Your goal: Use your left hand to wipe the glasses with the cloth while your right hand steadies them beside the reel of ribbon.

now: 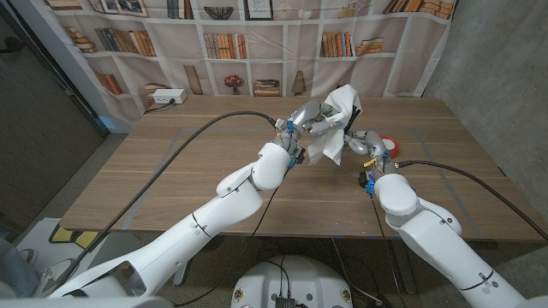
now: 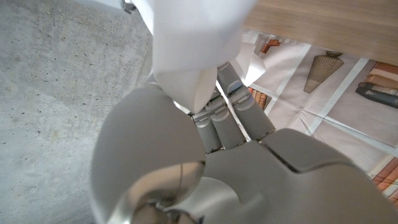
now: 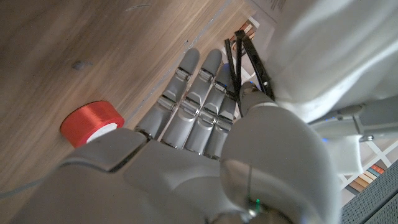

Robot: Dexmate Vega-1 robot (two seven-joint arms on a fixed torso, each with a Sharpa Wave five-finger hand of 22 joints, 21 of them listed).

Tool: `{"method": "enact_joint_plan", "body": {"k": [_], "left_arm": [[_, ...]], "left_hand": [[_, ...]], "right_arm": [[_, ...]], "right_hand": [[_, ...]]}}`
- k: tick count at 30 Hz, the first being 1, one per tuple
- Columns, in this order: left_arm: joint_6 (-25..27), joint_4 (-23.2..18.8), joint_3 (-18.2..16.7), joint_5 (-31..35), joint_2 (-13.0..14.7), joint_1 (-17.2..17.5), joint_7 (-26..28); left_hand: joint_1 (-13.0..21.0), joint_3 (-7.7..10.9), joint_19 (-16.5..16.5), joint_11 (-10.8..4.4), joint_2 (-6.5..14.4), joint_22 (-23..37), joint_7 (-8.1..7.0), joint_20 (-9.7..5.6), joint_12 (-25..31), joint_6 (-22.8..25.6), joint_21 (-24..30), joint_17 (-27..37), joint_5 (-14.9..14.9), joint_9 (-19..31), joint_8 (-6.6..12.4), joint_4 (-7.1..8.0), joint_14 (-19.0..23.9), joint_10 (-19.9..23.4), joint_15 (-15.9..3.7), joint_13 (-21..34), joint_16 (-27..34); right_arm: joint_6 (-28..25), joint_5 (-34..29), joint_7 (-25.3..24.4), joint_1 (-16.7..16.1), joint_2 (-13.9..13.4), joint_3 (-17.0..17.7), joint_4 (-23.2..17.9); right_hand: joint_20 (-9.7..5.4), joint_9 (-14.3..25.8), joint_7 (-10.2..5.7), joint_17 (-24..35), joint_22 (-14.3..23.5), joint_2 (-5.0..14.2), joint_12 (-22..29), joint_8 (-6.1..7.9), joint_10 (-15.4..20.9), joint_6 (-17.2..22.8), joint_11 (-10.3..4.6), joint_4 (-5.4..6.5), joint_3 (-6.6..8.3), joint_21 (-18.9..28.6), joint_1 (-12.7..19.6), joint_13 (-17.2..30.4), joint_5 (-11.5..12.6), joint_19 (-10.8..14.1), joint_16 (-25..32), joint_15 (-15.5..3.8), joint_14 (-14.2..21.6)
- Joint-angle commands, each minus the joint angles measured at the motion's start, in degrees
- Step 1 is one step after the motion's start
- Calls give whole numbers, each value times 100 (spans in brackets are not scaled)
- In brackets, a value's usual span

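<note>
My left hand (image 1: 311,116) is raised over the far middle of the table and grips a white cloth (image 1: 339,121) that hangs from it. In the left wrist view the cloth (image 2: 193,43) is bunched between the fingers (image 2: 231,118). Just right of the cloth, my right hand (image 1: 365,144) holds the black-framed glasses (image 3: 247,57), with their thin temples pinched between thumb and fingers (image 3: 196,106). The cloth (image 3: 329,56) drapes against the glasses and hides the lenses. The red reel of ribbon (image 1: 391,145) lies on the table close beside my right hand, and the reel (image 3: 92,122) shows by the fingers.
A white power strip (image 1: 167,97) sits at the table's (image 1: 197,180) back left corner. Black cables (image 1: 223,120) run along both arms above the wood. A printed bookshelf backdrop (image 1: 248,38) stands behind the far edge.
</note>
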Motion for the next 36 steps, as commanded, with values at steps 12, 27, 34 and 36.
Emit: {"method": "enact_joint_plan", "body": {"k": [12, 27, 34, 36], "left_arm": [[427, 28, 145, 257, 48, 37, -73], [410, -99, 137, 172, 267, 248, -139], [233, 44, 240, 311, 130, -15, -94], [189, 117, 288, 384, 60, -119, -63]], "left_hand": [[26, 76, -19, -116, 5, 38, 38, 59, 11, 75, -13, 20, 22, 23, -3, 0, 20, 181, 34, 42, 20], [17, 104, -48, -123, 3, 41, 28, 56, -14, 63, -21, 29, 22, 32, -17, -3, -14, 187, 32, 57, 12], [10, 112, -53, -125, -4, 43, 28, 58, -22, 64, -21, 28, 21, 33, -23, -4, -20, 194, 32, 65, 10], [7, 116, -54, -121, -4, 43, 32, 59, -26, 65, -21, 29, 21, 34, -24, -4, -22, 192, 44, 69, 11]], "right_arm": [[-37, 75, -58, -24, 105, 7, 71], [-87, 33, -99, -2, 130, -52, 62], [-111, 2, -154, -102, 112, -28, -13], [-106, -6, -174, -147, 106, -13, -41]], "right_hand": [[-695, 9, -7, 9, 2, 78, -6, 28, 24, 53, 29, -8, 51, 43, 15, 18, 34, -41, -18, -152, 54], [-700, 11, -3, 10, -2, 80, -4, 26, 30, 51, 38, -13, 59, 64, 12, 18, 34, -57, -19, -151, 54], [-702, 10, -12, 12, -4, 80, -7, 23, 27, 46, 35, -18, 63, 77, 12, 19, 34, -58, -17, -154, 58], [-700, 10, -10, 11, -4, 78, -5, 23, 32, 47, 30, -15, 61, 82, 7, 19, 33, -58, -17, -147, 58]]}}
